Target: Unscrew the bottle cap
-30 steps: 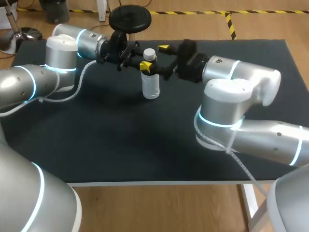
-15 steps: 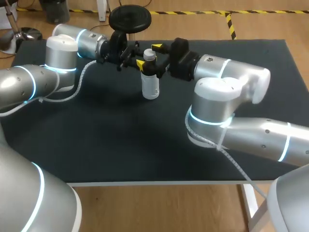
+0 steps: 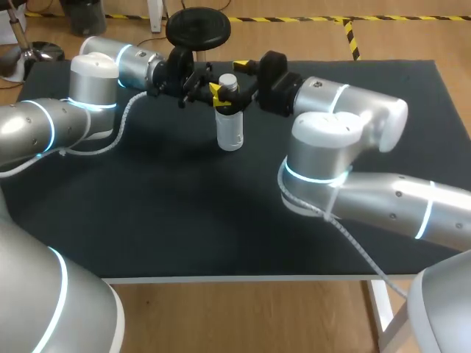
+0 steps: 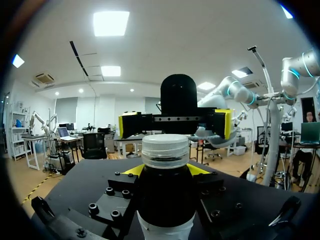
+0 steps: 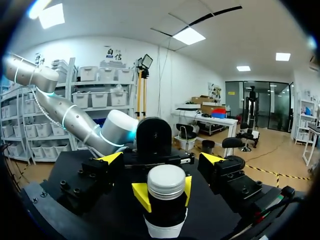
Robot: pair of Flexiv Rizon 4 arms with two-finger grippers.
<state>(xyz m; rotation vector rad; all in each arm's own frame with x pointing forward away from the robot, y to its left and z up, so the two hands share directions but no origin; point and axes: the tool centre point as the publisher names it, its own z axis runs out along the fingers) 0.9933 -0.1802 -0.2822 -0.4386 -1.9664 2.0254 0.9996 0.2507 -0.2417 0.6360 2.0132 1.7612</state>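
On table [image 3: 147, 220], bottle [image 3: 229, 129], left end effector [image 4: 166, 171] clamping

No legible txt, nos. or signs on anything on the table. Bottle [image 3: 229, 126] has a pale label band round its body; any print there too small to read. Cap [image 5: 167, 181] top is plain white.

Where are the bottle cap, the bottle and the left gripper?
bottle cap [image 3: 229, 81]: head view, its white top.
bottle [image 3: 229, 132]: head view, its pale lower body.
left gripper [image 4: 165, 171]: left wrist view, midway between its yellow tips, at the bottle's neck.
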